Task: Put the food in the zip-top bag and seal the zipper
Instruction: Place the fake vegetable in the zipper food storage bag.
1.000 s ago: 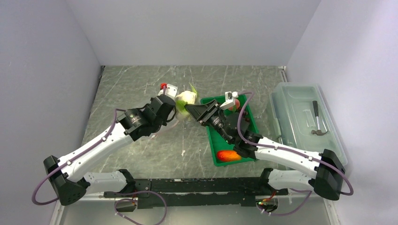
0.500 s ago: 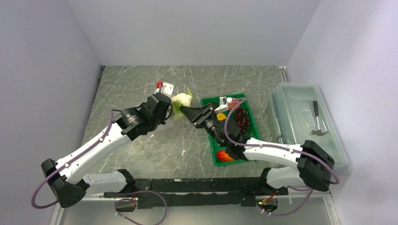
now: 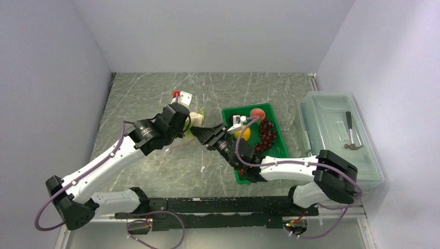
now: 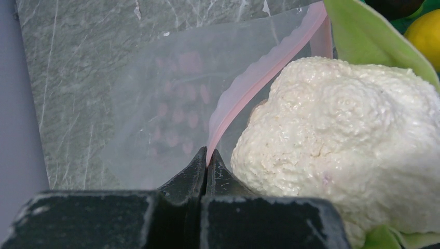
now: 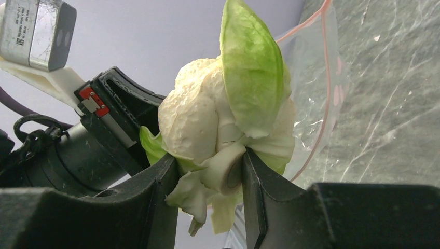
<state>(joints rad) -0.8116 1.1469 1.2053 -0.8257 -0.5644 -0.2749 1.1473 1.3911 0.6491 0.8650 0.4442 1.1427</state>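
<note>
The left gripper (image 4: 206, 155), jaws pressed together on the pale pink closure strip (image 4: 262, 75), is holding the clear crinkly zip-top bag (image 4: 155, 114) with its mouth gaping toward three o'clock. The right gripper (image 5: 210, 174) is pinching the pale green-white toy cauliflower (image 5: 218, 114) by its stem right at that mouth, seemingly ready for pushing in. The other toy foods (image 3: 265, 136) are lying in the green plastic tray (image 3: 277, 149) at three o'clock.

I'm seeing the bag (image 4: 155, 104) as thin, clear, glossy plastic film, its zipper (image 4: 259, 72) a matt pink. The cauliflower (image 4: 337, 135) is looking rough and crumbly white, its leaves smooth and waxy. The left tool (image 4: 206, 161) is showing scuffed matt black plastic, and the counter (image 4: 78, 62) polished veined stone.
</note>
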